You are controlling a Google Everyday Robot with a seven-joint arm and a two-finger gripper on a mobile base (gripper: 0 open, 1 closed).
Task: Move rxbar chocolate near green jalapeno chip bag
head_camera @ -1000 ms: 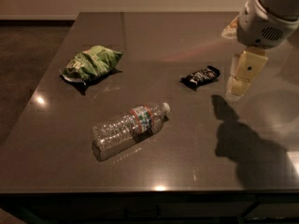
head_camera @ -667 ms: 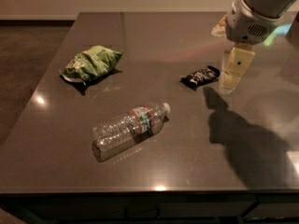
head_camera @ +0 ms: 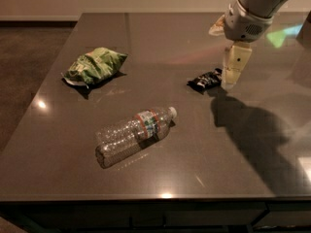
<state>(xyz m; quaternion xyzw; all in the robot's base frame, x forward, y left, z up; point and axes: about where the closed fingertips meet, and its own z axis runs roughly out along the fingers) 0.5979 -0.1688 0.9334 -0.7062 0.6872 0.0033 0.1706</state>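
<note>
While beside jaws, black rxbar chocolate (head_camera: 206, 80)

Glossy dark surface (head_camera: 194, 178), throwing back glints. My gripper (head_camera: 230, 80), smooth pale plastic, hangs just beside the rxbar chocolate (head_camera: 206, 80), a shiny black wrapper. The green jalapeno chip bag (head_camera: 95, 65) looks crinkled foil; the bottle (head_camera: 133, 135) clear plastic.

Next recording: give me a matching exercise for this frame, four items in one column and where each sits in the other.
Items:
1. rxbar chocolate
2. green jalapeno chip bag
3. water bottle
4. pincer

Places:
A. lying on its side, nearest the front edge of the table
B. above the table at the right, pointing down
C. crumpled, on the left part of the table
D. flat on the table, just left of the pincer

Pairs: 1-D, 2-C, 3-A, 4-B
</note>
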